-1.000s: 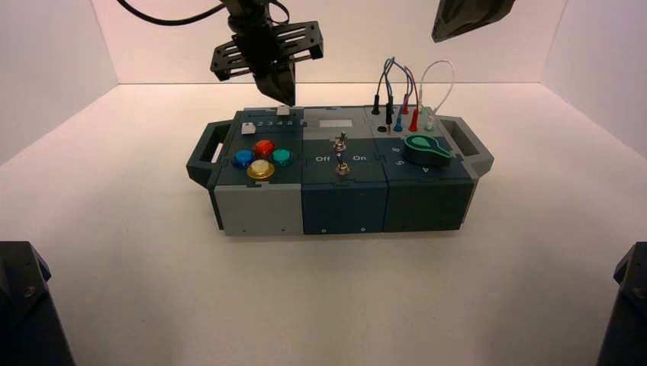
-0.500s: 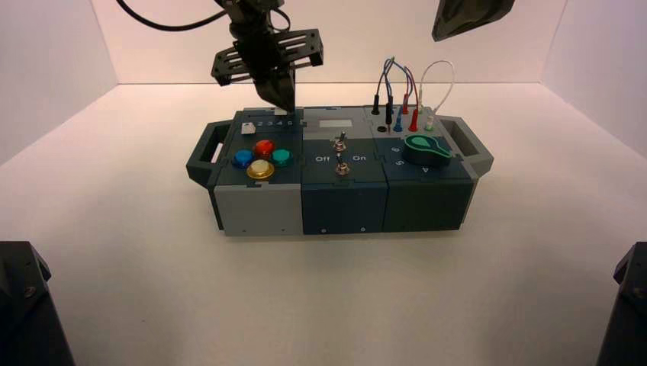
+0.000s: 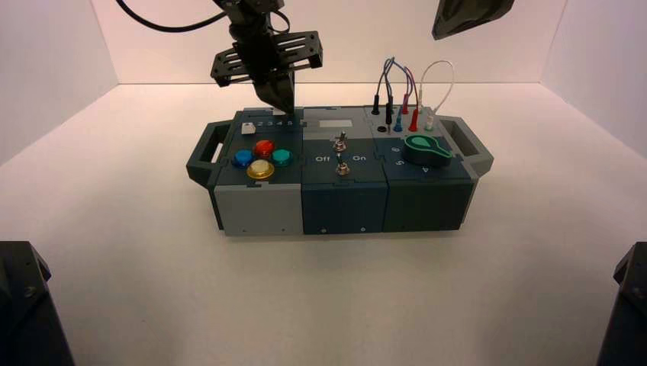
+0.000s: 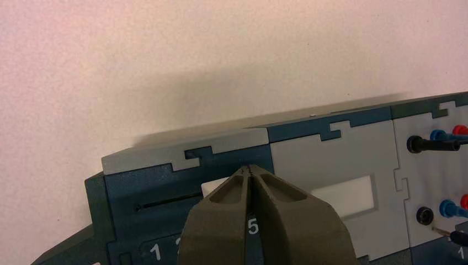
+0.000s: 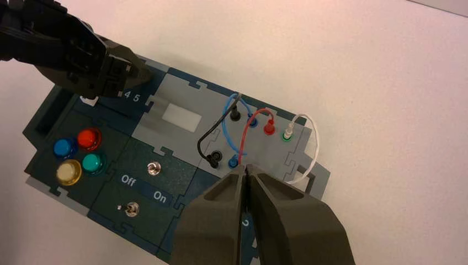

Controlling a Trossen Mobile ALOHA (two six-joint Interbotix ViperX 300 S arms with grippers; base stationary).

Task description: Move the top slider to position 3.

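Note:
The top slider's small white knob (image 4: 215,186) shows in the left wrist view, sitting in its slot (image 4: 165,201) near the 5 end, right beside one finger of my left gripper (image 4: 249,168). The gripper is shut, its tips down at the slot on the box's far left edge (image 3: 284,107). In the high view the gripper partly hides the knob. The digit row 2 3 4 5 (image 3: 275,123) lies just in front of it; in the left wrist view a 5 (image 4: 253,226) shows between the fingers and the 3 is hidden. My right gripper (image 3: 458,19) is shut and parked high at the back right.
The bigger white knob of the lower slider (image 3: 247,128) sits at the row's left end. Four coloured round buttons (image 3: 262,158), two toggle switches (image 3: 341,143), a green knob (image 3: 427,147) and plugged wires (image 3: 400,99) fill the rest of the box.
My left gripper has come down a little onto the far edge of the box. The white top knob that showed below its tips a second ago is now partly covered in the high view.

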